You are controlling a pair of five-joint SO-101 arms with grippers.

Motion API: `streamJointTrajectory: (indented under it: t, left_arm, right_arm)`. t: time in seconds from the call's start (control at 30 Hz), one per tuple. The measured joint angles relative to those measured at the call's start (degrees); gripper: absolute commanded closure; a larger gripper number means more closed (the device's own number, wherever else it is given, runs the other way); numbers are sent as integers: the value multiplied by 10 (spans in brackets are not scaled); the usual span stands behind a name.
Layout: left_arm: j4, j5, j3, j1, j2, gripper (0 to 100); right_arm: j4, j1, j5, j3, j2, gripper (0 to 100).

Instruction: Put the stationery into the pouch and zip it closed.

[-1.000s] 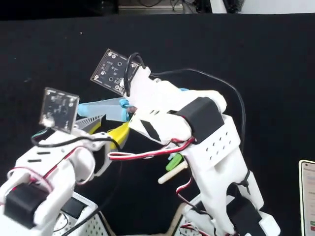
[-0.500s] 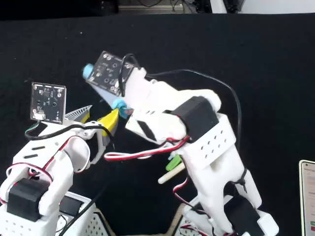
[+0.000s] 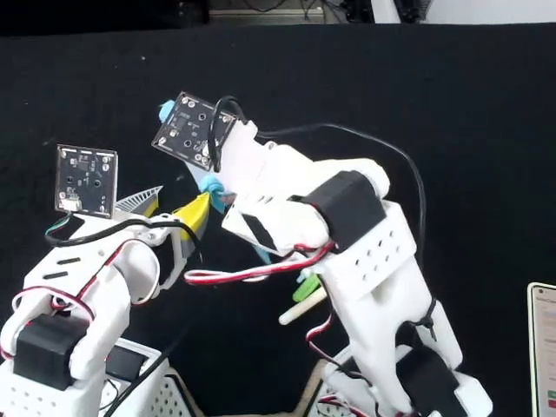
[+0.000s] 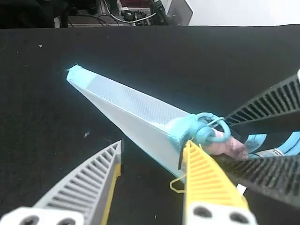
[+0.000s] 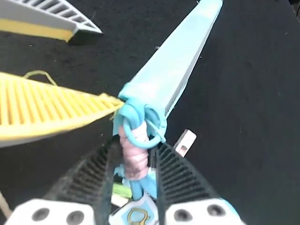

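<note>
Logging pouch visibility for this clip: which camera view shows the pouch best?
The left wrist view: the pouch lies in sight from tip to ring end. The right wrist view shows it foreshortened, its ring end in the right claw. The high view gives blue slivers beside the right arm.

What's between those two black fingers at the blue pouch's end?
A pink tab joined to the pouch by a blue ring, pinched by the right pincer, in the right wrist view.

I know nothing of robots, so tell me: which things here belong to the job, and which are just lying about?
For the job: blue pouch.
Lying about: green pen; cream stick; flat device at the picture's edge.
</note>
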Motion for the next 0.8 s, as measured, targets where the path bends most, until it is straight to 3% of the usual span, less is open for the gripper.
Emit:
streamJointTrajectory:
  t: [0.17, 0.5, 0.8]
  left_arm:
    - [0, 0, 5, 0, 0, 791]
    - [0, 0, 11, 0, 0, 791]
    - [0, 0, 11, -53, 4, 791]
  right_arm:
    - [1, 0, 0, 40, -74, 988]
    - [-44, 1, -2, 265, -199, 988]
    - [-99, 0, 0, 378, -307, 987]
